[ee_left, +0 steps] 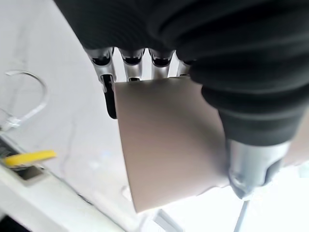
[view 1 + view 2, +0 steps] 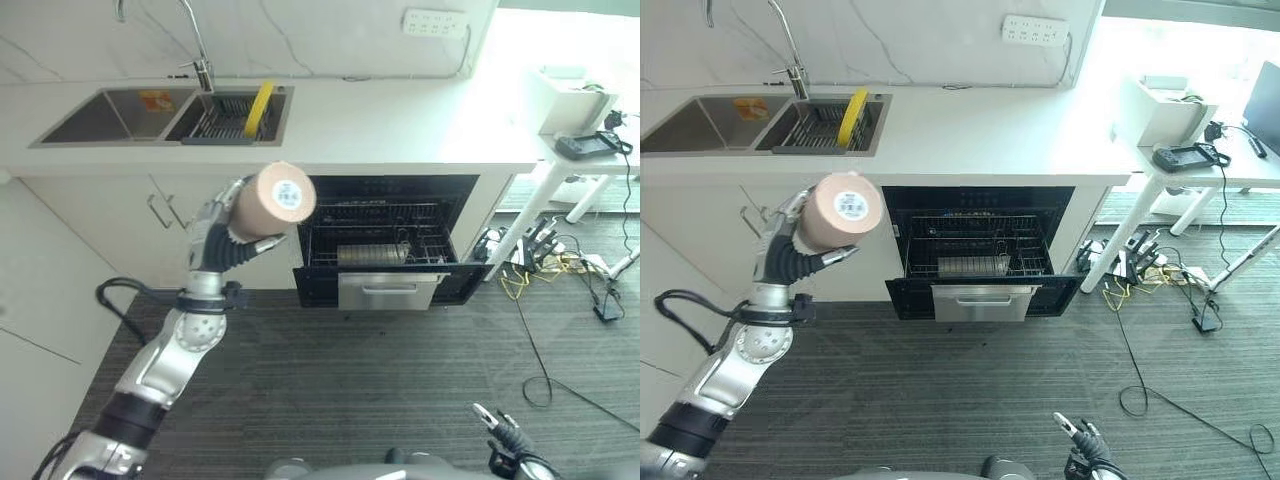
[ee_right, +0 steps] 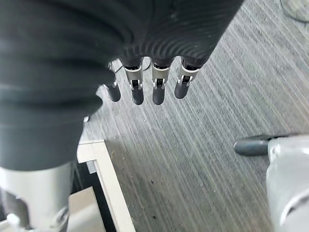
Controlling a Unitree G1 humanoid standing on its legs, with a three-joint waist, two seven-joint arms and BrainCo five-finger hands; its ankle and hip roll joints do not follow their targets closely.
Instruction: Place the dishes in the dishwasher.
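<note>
My left hand (image 2: pixel 215 240) is raised in front of the counter, shut on a tan cup (image 2: pixel 272 200) held on its side, its stickered base facing up towards me. Fingers and thumb wrap the cup (image 1: pixel 164 145) in the left wrist view. To the right of the cup, the dishwasher (image 2: pixel 388 292) under the counter stands open with its wire racks pulled out; a grey ribbed item (image 2: pixel 372 254) lies in the lower rack. A yellow dish (image 2: pixel 259 108) stands in the sink's drying rack. My right hand (image 2: pixel 505 435) hangs low over the carpet, fingers (image 3: pixel 159 89) relaxed and holding nothing.
The double sink (image 2: pixel 100 118) and tap are at the counter's back left. White cabinet doors are behind the left arm. A white side table (image 2: pixel 590 145) with devices stands at the right, with cables (image 2: pixel 540 270) and a power strip on the carpet beside the dishwasher.
</note>
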